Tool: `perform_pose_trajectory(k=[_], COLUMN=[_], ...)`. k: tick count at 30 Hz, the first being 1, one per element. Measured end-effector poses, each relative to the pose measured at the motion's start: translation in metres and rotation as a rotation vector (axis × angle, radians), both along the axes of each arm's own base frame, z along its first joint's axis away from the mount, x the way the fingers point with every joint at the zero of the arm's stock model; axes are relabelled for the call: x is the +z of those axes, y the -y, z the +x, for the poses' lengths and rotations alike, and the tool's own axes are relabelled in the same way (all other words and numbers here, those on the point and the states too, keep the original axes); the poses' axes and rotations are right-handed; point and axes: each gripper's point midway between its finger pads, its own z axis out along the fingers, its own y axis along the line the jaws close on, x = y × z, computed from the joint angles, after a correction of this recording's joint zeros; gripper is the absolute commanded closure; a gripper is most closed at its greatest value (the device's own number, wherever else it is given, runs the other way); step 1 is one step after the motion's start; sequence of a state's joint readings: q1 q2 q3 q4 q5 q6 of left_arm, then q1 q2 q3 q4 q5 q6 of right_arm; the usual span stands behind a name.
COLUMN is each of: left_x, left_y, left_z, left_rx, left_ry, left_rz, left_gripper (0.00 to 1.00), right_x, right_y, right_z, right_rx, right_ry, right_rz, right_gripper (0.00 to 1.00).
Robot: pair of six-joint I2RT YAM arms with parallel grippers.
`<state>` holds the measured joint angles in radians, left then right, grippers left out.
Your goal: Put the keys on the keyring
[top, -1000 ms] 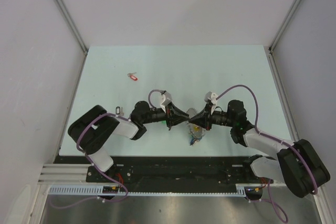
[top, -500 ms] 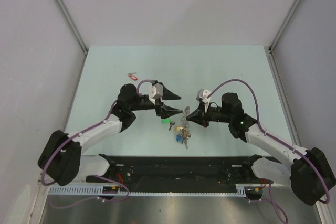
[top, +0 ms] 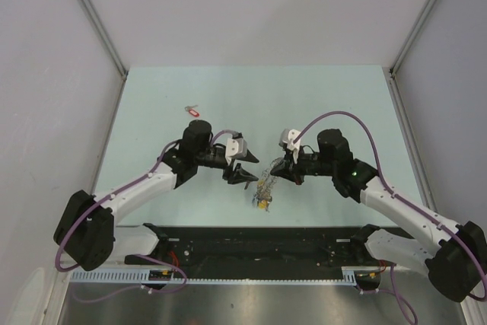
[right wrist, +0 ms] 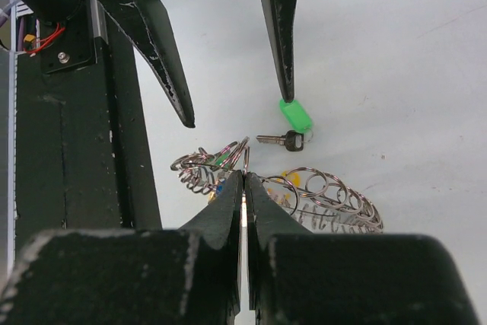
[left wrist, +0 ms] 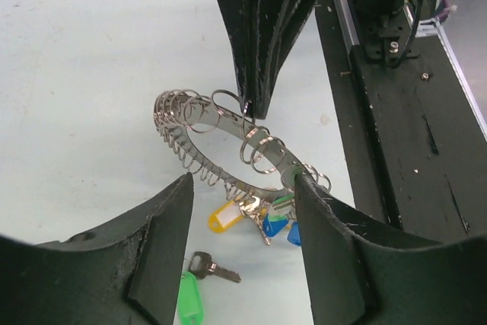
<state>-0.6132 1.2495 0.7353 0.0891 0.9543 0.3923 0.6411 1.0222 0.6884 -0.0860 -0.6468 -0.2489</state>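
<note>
Left wrist view: we are pinching the keyring (left wrist: pixel 199 114) in our closed right gripper (left wrist: pixel 251 109), our open left gripper (left wrist: pixel 243 180) hovering above the green key (left wrist: pixel 188 299) lying just left of it, blade pointing right.

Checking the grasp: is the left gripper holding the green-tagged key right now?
No. The green-tagged key lies flat on the table, and the left gripper is open.

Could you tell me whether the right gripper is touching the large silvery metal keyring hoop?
Touching: the left wrist view shows the right gripper pinching the large silvery metal keyring hoop.
</note>
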Motion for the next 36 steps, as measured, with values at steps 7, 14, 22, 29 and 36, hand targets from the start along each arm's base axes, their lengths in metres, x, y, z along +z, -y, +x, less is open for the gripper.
perform_pose_trajectory(k=[7,14,22,29,36], left_x=[0.007,0.026,0.016,0.003,0.001], left_y=[0.0,0.005,0.013,0.024,0.026], left_z=[-0.005,0.006,0.029,0.024,0.018], left_rx=[-0.03,0.015,0.125,0.105,0.082], left_ry=[0.019,0.06,0.047,0.025,0.019], left_rz=[-0.021,-0.077,-0.059,-0.03,-0.023], left_gripper=[0.48,0.49,0.48,0.46,0.44], right_x=[0.002,0.005,0.011,0.011,0.012], right_y=[0.001,0.001,0.002,0.002,0.007], right_z=[-0.004,-0.006,-0.009,-0.009,-0.001], right_rx=[0.022,0.033,0.041,0.04,-0.015], right_ry=[-0.002,0.003,0.014,0.013,0.034], right_rz=[-0.024,-0.026,-0.014,-0.015,-0.03], right_gripper=[1.0,1.0,1.0,1.0,1.0])
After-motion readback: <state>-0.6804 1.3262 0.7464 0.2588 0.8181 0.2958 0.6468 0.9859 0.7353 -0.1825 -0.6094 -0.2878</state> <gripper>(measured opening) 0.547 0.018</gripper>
